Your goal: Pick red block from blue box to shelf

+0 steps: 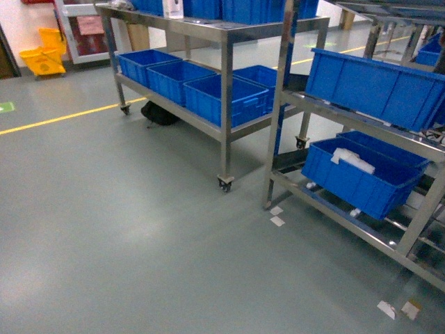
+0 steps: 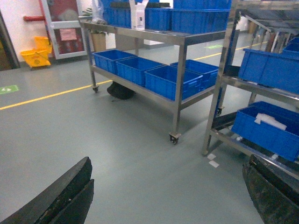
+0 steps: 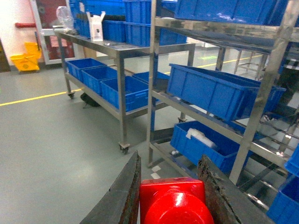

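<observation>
Grey floor, steel racks of blue crates. The right end effector (image 3: 170, 196) grips the red block (image 3: 174, 203); the left end effector (image 2: 163, 196) gapes empty. Approach the shelf (image 1: 278, 125) level, aiming for a bare tier.

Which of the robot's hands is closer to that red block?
The right. The red block sits clamped between the right hand's fingers. The left hand is open with only bare floor between its fingers, and no block shows in its view.
</observation>
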Motion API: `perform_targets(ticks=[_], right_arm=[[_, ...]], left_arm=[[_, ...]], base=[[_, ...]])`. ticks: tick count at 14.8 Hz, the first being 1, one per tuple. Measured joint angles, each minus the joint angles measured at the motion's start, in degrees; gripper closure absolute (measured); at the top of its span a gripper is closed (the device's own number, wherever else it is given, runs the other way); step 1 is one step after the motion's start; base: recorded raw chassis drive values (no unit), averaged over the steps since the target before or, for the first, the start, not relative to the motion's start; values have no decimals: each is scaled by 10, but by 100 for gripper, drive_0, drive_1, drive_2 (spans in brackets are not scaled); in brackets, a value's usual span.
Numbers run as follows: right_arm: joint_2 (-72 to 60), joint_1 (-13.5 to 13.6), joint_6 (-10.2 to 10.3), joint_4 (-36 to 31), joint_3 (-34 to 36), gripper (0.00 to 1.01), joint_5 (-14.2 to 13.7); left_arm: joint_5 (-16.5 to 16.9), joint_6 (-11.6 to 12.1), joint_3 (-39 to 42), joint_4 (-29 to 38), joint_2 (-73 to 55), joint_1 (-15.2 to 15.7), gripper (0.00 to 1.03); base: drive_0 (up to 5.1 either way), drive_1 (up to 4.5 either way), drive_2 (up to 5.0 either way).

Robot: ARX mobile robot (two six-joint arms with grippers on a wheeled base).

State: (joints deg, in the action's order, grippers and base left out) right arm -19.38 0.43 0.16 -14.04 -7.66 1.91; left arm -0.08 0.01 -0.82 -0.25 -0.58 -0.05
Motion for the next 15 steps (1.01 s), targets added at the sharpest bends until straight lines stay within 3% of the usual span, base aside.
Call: perform_targets(ticks=[15], right_arm=[[0, 0, 0, 0, 0, 72, 0]], left_arm=[[0, 0, 0, 0, 0, 0, 5]], base=[[-162, -135, -189]])
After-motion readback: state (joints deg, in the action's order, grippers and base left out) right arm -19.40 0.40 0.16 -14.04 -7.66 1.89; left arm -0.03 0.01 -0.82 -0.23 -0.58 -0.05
